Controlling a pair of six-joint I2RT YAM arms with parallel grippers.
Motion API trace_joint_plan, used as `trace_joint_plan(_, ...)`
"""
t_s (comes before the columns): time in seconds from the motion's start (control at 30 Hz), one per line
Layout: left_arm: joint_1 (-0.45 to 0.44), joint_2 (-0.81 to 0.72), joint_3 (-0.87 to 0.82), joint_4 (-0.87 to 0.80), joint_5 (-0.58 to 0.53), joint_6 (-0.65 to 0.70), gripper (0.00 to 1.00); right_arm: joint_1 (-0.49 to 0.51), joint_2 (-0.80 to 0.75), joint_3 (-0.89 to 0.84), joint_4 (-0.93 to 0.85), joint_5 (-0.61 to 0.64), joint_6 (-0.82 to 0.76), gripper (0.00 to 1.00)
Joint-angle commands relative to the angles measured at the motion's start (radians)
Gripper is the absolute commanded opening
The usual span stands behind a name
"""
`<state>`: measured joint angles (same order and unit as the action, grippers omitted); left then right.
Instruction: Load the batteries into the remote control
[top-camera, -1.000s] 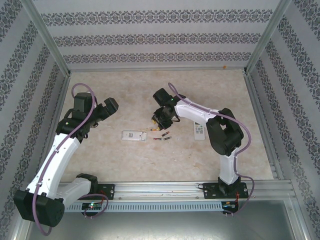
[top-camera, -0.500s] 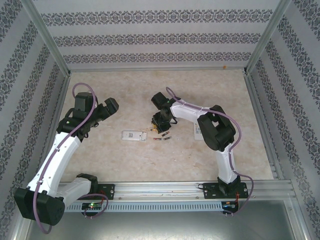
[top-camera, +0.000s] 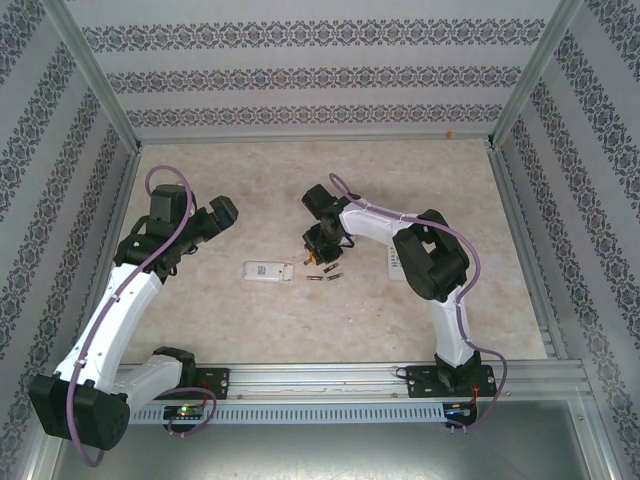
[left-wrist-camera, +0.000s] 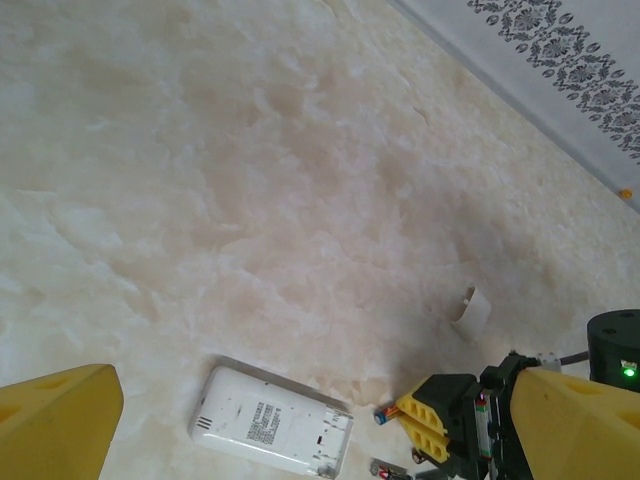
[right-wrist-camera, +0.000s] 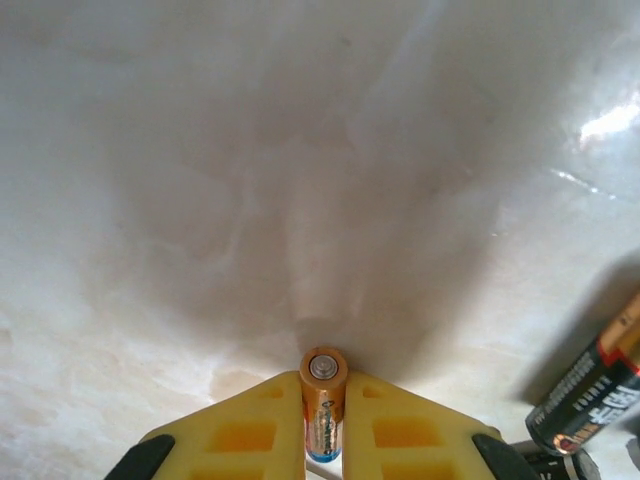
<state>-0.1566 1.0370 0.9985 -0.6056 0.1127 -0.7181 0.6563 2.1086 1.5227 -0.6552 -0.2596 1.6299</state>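
The white remote control lies back-up on the table with its battery bay open at the right end. My right gripper stands just right of it, shut on an orange battery that sticks out between the yellow fingers, its tip toward the table. In the left wrist view that battery points at the remote's open end. Loose batteries lie below the right gripper; one dark, copper-tipped battery lies beside it. My left gripper hangs open to the remote's upper left, its fingers wide apart.
A second white remote lies right of the batteries, partly under the right arm. A small curved white cover piece rests on the table beyond the right gripper. Patterned walls enclose the table on three sides.
My right gripper has shut on the orange battery and come a little lower, while its elbow has swung left. The left arm has not moved.
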Motion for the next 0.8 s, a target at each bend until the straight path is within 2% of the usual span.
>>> trace_joint_plan(0.0,0.007,0.016,-0.012,-0.080,0.034,0.016,1.00,-0.001,-0.053,0.048,-0.028,0.094,-0.139,0.14)
trace_joint_plan(0.23,0.006,0.175,-0.009,-0.166,0.189,0.044,1.00,0.077,-0.165,-0.037,0.051,0.111,-0.375,0.13)
trace_joint_plan(0.33,0.007,0.238,-0.016,-0.159,0.243,0.091,0.95,0.132,-0.191,-0.077,0.108,0.136,-0.374,0.13)
trace_joint_plan(0.47,0.016,0.346,-0.006,-0.156,0.325,0.136,0.90,0.197,-0.156,-0.040,0.118,0.173,-0.386,0.12)
trace_joint_plan(0.77,0.103,0.461,0.023,-0.171,0.417,0.198,0.90,0.217,-0.098,-0.003,0.104,0.228,-0.408,0.12)
